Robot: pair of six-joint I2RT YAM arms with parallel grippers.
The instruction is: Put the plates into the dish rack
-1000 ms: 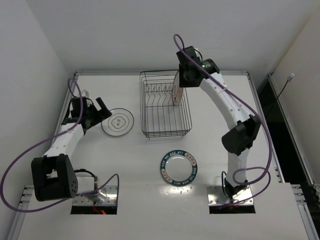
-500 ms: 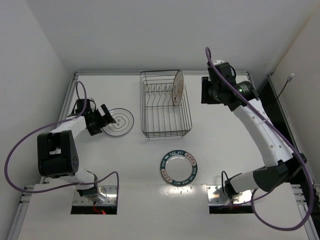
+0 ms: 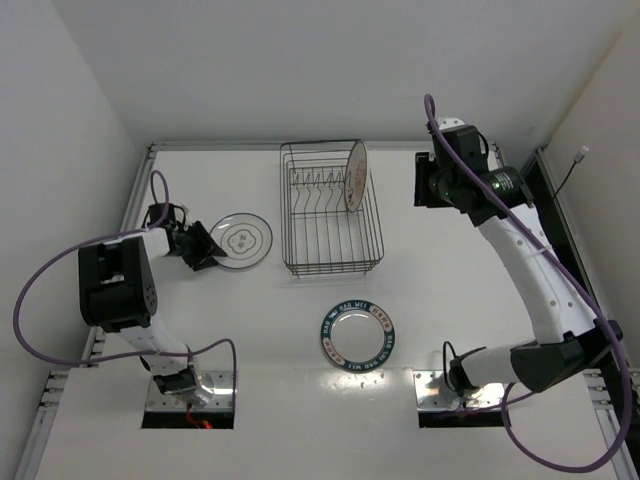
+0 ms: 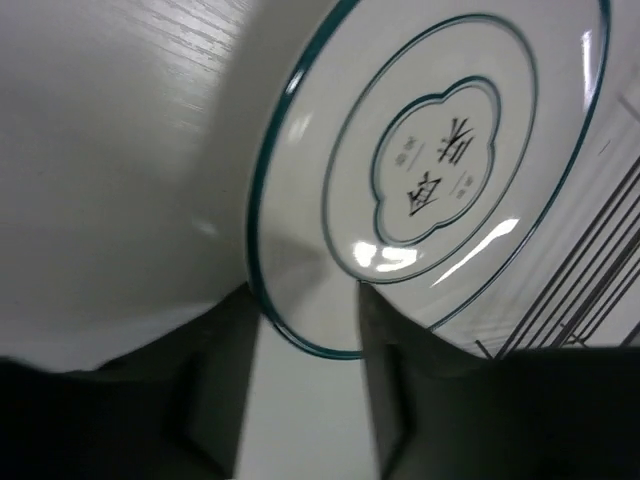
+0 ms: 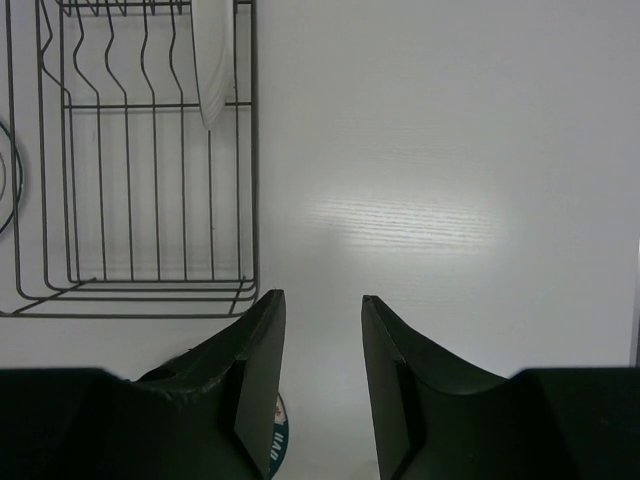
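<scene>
The white plate with a thin dark ring (image 3: 245, 240) (image 4: 440, 150) lies left of the dish rack (image 3: 330, 262). My left gripper (image 3: 203, 250) (image 4: 305, 300) is low at its left rim and closing on it, one finger over the face and the other under the edge. That edge looks lifted off the table. A plate with an orange centre (image 3: 355, 175) (image 5: 212, 60) stands upright in the dish rack's (image 5: 130, 300) right end. The teal-lettered plate (image 3: 357, 336) (image 5: 275, 435) lies flat in front of the rack. My right gripper (image 3: 428, 185) (image 5: 322, 300) hovers right of the rack, open and holding nothing.
White walls close in the table on the left and at the back. A dark gap (image 3: 560, 220) runs along the table's right edge. Purple cables (image 3: 40, 290) loop from both arms. The arm bases (image 3: 190, 395) sit at the near edge.
My left gripper has slid to the ringed plate's rim and is closing on it, and the plate has shifted slightly right. My right arm has drawn away from the rack to the right.
</scene>
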